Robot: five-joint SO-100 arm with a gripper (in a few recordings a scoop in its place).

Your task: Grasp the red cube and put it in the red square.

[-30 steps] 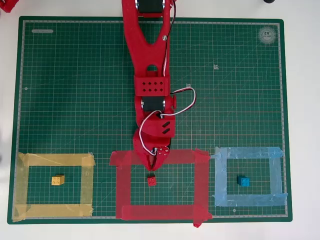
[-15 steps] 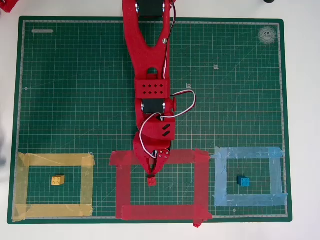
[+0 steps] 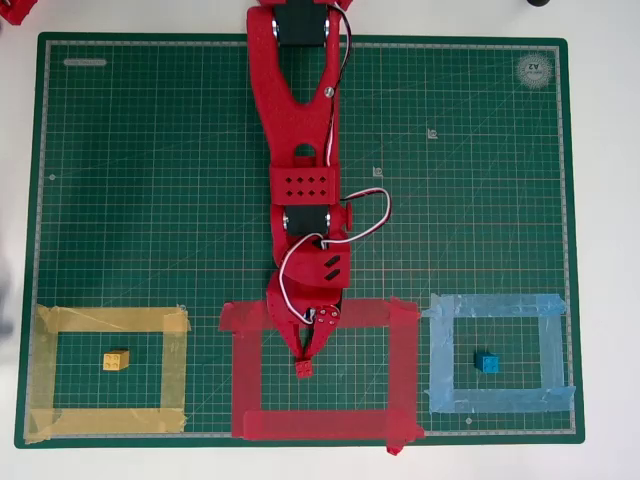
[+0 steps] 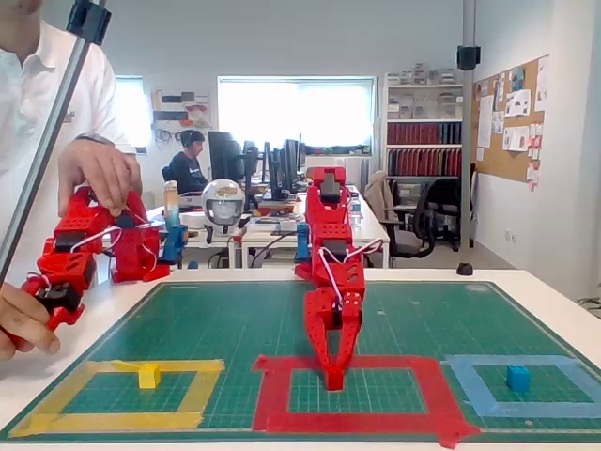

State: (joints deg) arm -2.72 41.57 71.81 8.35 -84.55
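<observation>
Item: red arm, reaching down the green cutting mat from its far edge. Gripper lowered at the near end of the reach, fingers drawn in to a narrow point.

Item: red cube, directly at the fingertips, inside the red square and just past its upper tape strip in the overhead view. In the fixed view the gripper tips meet the mat where the cube sits; red on red, so I cannot tell whether the fingers are actually clamped on it.

Item: yellow cube, well to the left of the gripper in the overhead view, within a yellow tape outline.

Item: blue cube, well to the right of the gripper in that view, within a light blue tape outline.
</observation>
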